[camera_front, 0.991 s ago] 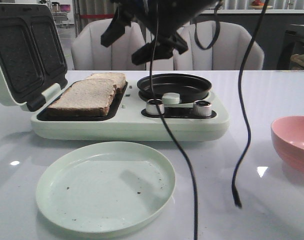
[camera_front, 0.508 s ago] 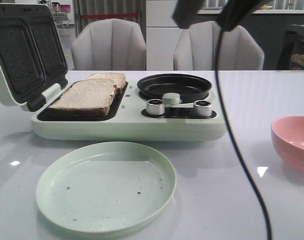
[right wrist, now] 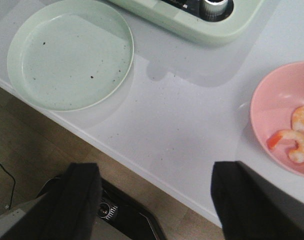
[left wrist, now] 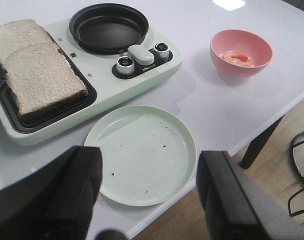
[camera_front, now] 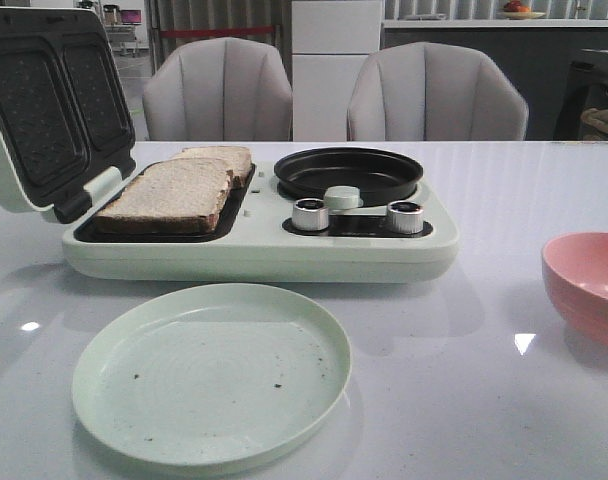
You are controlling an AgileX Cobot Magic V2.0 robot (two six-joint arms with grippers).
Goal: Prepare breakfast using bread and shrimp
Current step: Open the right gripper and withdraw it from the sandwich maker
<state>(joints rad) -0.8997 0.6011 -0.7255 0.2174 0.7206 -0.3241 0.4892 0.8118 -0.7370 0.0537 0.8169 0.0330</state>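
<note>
The shrimp [right wrist: 292, 142] lie in the pink bowl [right wrist: 272, 95], just ahead of the right gripper [right wrist: 152, 200], whose fingers stand wide apart and empty. The left gripper [left wrist: 152, 195], less widely spread, hovers farther off, with the bread [left wrist: 34, 70] on the sandwich maker [left wrist: 157, 65] ahead of it. So the right arm is nearer.

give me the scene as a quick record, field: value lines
bread: two slices side by side in the open sandwich maker
round pan: empty
shrimp: in the pink bowl
green plate: empty but for dark specks, in front of the maker
left gripper: open, holding nothing
right gripper: open, holding nothing
</note>
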